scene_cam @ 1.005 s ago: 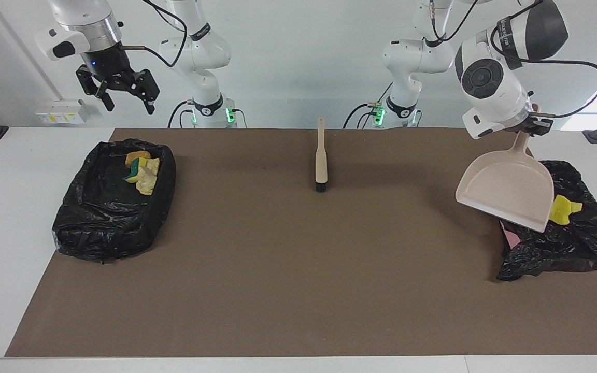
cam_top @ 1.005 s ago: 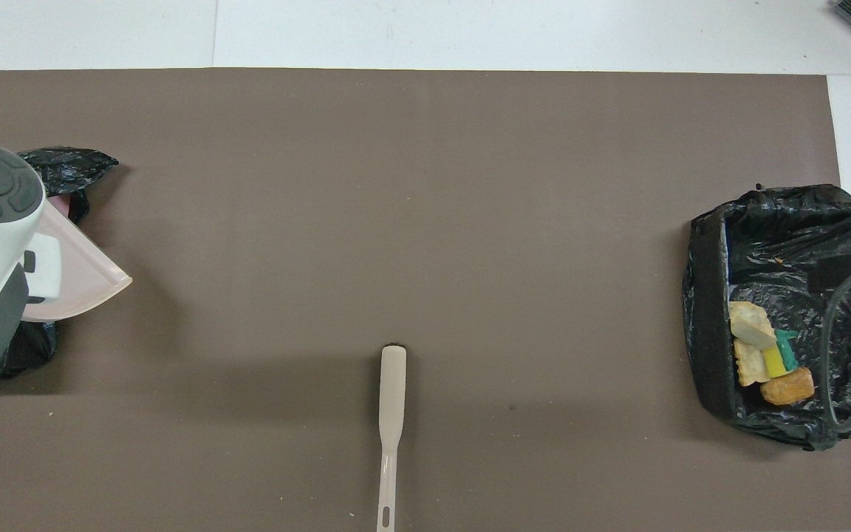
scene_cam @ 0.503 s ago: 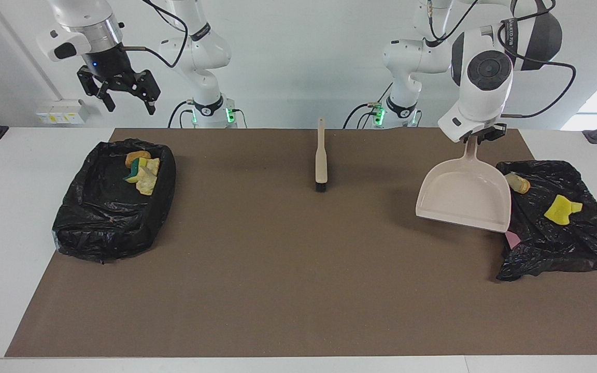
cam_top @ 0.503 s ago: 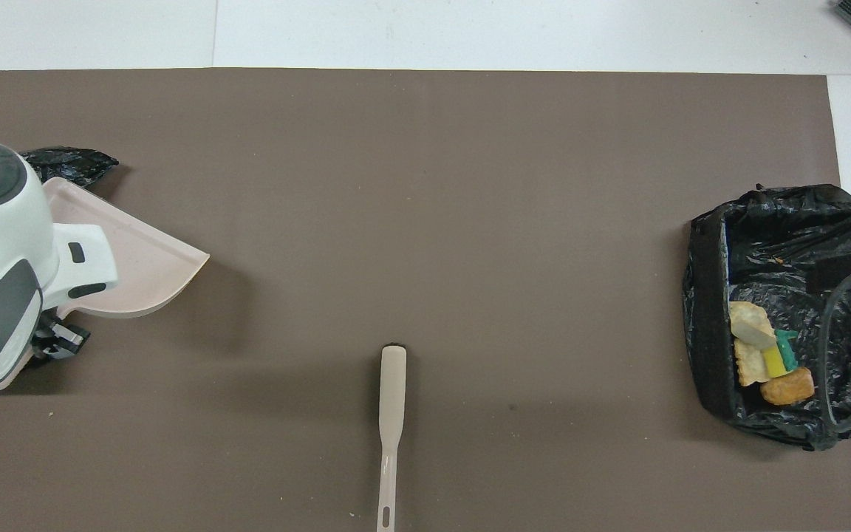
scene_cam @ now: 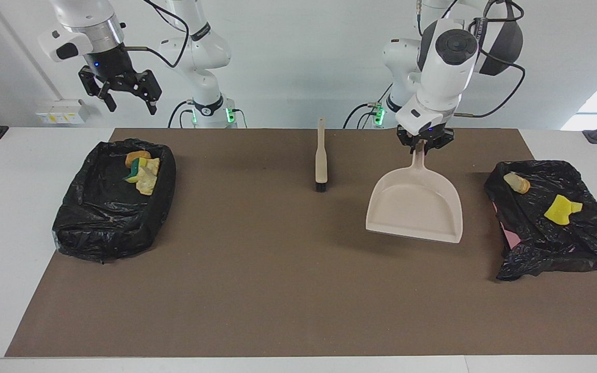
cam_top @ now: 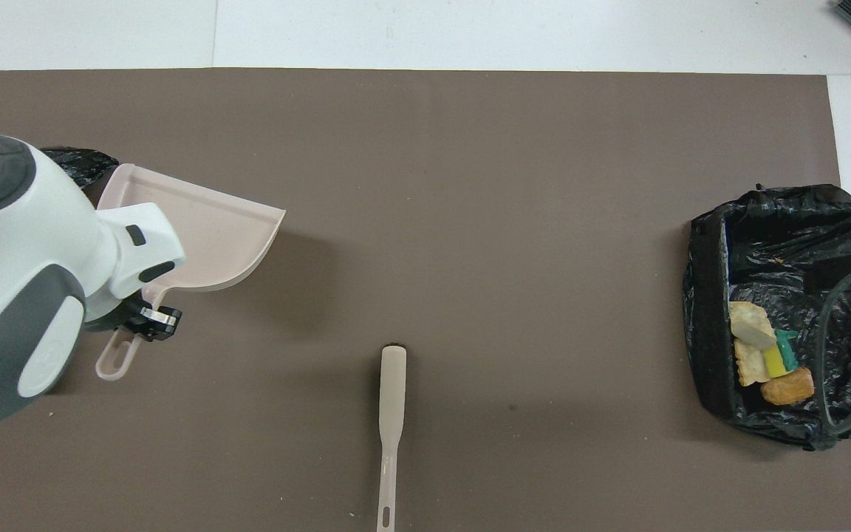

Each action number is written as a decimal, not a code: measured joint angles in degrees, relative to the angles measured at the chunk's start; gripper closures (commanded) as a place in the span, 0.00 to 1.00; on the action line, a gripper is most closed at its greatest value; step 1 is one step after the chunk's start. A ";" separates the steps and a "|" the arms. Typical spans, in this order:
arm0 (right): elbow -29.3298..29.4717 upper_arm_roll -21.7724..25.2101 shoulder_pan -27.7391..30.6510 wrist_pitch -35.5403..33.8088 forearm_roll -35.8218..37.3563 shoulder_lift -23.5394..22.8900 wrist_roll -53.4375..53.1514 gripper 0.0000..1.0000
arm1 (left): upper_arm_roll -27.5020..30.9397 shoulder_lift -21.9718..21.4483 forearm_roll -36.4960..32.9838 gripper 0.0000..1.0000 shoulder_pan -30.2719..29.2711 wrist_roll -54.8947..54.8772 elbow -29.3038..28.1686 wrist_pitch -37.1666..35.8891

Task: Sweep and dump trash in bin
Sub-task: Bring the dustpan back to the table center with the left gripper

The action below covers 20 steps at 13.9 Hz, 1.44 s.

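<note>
My left gripper (scene_cam: 423,145) is shut on the handle of the beige dustpan (scene_cam: 415,207), holding the empty pan well above the brown mat beside the black-lined bin (scene_cam: 552,243) at the left arm's end. A yellow sponge scrap (scene_cam: 562,210) and a small pastry piece (scene_cam: 517,182) lie in that bin. From overhead the dustpan (cam_top: 211,236) sticks out from under the left arm. My right gripper (scene_cam: 122,96) hangs open, high over the other black-lined bin (scene_cam: 86,238), which holds a pile of trash (scene_cam: 143,171); the same trash (cam_top: 765,355) shows from overhead.
The beige brush (scene_cam: 321,160) lies on the mat near the robots at mid-table, bristles pointing away from them; from overhead the brush (cam_top: 391,414) sits at bottom centre. The brown mat (scene_cam: 278,290) covers most of the white table.
My left gripper has carried the dustpan from over the bin at the left arm's end toward the table's middle, uncovering the pastry piece and the sponge. The right arm has barely moved.
</note>
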<state>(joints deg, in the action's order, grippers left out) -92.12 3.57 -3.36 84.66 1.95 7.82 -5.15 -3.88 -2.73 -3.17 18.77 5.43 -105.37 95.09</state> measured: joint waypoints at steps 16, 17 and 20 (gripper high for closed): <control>-0.09 -0.14 -0.07 -0.15 0.00 0.04 0.03 0.00 | -0.57 23.78 3.30 1.00 13.42 19.49 12.63 16.08; -0.11 -0.14 -0.07 -0.15 0.00 0.04 0.03 0.00 | -0.57 24.58 3.34 1.00 13.56 20.18 12.62 16.85; -0.22 -0.15 -0.07 -0.15 0.00 0.04 0.03 0.00 | -0.60 28.25 3.39 0.52 15.37 24.77 12.58 21.82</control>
<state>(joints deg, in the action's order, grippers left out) -92.34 3.43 -3.43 84.51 1.94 7.87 -5.12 -4.47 25.52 0.22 34.14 30.20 -92.78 116.91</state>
